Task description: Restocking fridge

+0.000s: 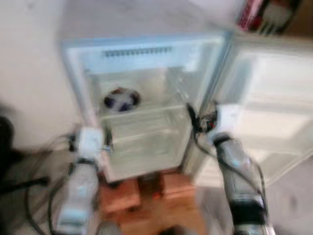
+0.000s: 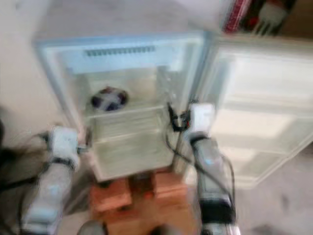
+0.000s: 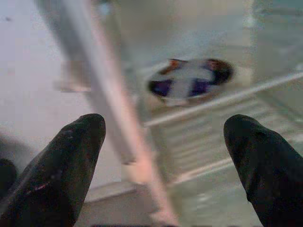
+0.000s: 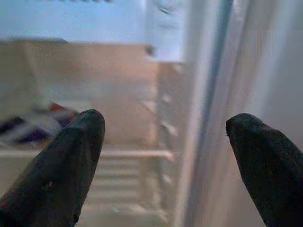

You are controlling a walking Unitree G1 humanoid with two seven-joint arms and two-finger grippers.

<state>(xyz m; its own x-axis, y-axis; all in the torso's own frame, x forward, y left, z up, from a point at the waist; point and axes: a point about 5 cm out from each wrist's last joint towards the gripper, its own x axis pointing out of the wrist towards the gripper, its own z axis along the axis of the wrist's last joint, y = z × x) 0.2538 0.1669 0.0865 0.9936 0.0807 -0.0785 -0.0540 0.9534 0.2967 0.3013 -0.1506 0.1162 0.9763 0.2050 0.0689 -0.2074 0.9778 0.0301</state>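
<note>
- Before the robot, a small fridge point(image 1: 146, 112) stood with its door point(image 1: 274, 98) swung open to the right.
- On its upper shelf point(image 1: 142, 111) sat a round dish point(image 1: 121, 99), likely stiff and breakable; best gripped at the rim.
- Left hand point(image 3: 165, 161) and right hand point(image 4: 165, 161) were both spread, empty.

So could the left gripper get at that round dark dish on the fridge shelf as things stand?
Probably yes. The fridge door is swung open, the dish sits alone on its shelf, and the open left gripper points toward it, though the fridge's front edge crosses its line.
</note>
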